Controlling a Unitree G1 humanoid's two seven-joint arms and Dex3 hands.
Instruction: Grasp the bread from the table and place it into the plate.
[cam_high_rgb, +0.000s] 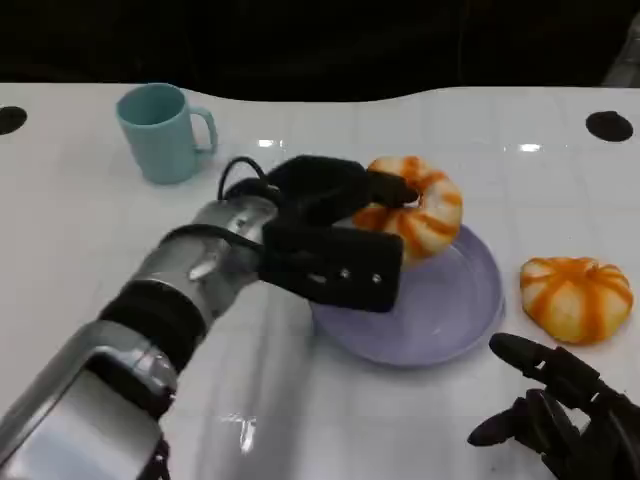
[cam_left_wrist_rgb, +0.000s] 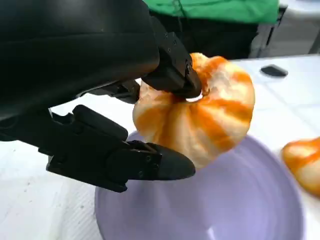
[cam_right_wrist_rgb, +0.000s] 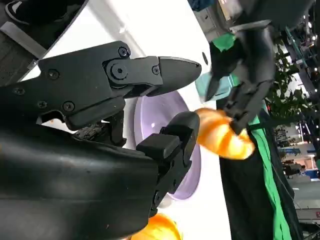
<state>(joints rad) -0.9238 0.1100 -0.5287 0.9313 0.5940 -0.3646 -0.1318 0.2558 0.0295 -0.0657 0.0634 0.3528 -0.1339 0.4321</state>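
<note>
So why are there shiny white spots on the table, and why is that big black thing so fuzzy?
Head view: the spots are lamp glare on the glossy table, and the purple plate shines a little too. Left wrist view: the left hand sits very close to the camera, so its shell blurs, while the bread it holds looks sharper. Right wrist view: the right hand looms large and dark.

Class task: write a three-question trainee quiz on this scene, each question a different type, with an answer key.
1. True or false: the left hand holds a bread over the plate.
2. Where is the second bread? A) in the plate B) on the table beside the plate C) in the cup
3. Fill in: the right hand holds ____.

Key: 1 true; 2 B; 3 nothing.
</note>
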